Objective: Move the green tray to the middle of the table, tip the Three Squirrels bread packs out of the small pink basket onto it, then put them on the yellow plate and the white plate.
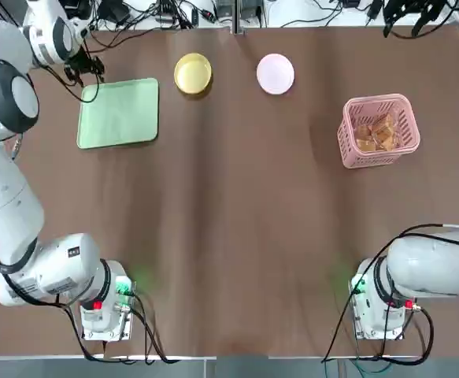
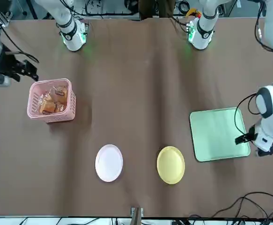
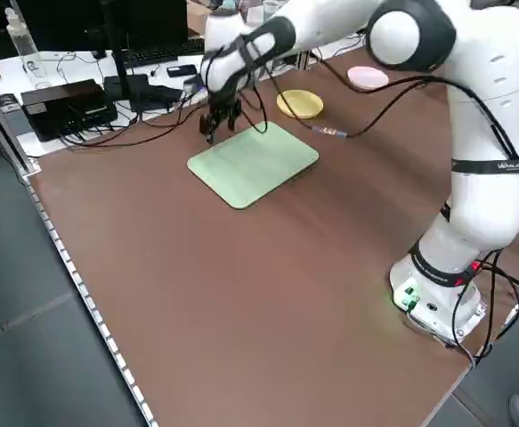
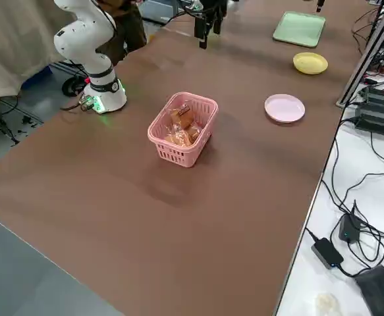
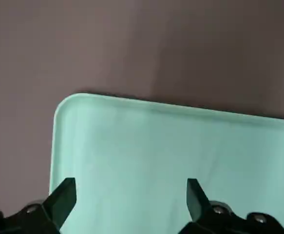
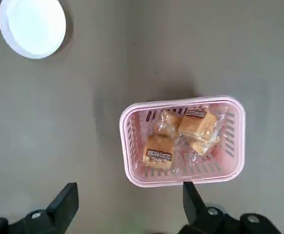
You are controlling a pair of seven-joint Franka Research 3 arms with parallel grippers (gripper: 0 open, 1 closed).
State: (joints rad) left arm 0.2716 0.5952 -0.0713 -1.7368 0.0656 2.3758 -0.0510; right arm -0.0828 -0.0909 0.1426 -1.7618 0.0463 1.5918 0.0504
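just under the spread left claw [image 5: 131, 195] lies the green tray [image 5: 180, 156].

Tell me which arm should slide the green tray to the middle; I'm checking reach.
Left. Its open hand hangs over the green tray, at the corner farthest from the plates; the right hand is beside the small pink basket.

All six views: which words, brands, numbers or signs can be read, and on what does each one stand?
"FRANKA ROBOTICS", roughly: small dark lettering on a band of the left arm in the left side view; too small to be sure.
Dark labels with pale print on the bread packs in the small pink basket: too small to read.
Small dark mark on the left arm's base: unreadable.
The green tray, yellow plate and white plate show no text.
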